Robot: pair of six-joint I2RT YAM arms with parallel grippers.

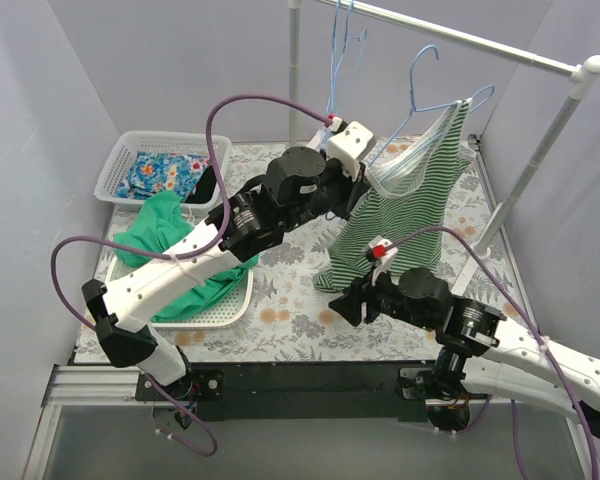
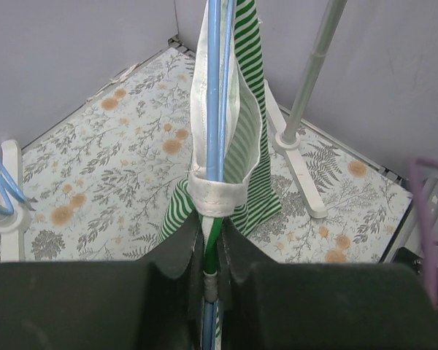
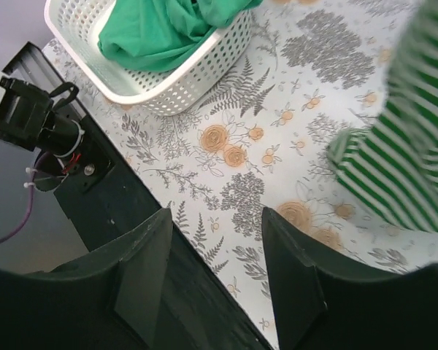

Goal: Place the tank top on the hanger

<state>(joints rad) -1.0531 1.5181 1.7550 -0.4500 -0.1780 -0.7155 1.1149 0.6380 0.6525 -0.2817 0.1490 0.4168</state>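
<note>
**Left arm (image 1: 180, 265) holds the tank top (image 1: 400, 210) on its hanger (image 2: 214, 73); right arm (image 1: 520, 350) lies low.**

The left arm stretches diagonally up to the tank top's shoulder. The left gripper (image 2: 213, 233) is pinched tight on the blue hanger wire and the white-edged strap. Below the tank top's hem, the right gripper (image 3: 215, 248) has its fingers spread and holds nothing. Left of the tank top, a white basket (image 1: 230, 310) holds a green garment (image 1: 165, 235). A floral tablecloth (image 1: 300, 310) lies beneath, with grey walls (image 1: 180, 60) around.

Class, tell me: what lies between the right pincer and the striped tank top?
Only bare flower-printed table cover; the right wrist view shows it between the open right pincer and the tank top.
</note>
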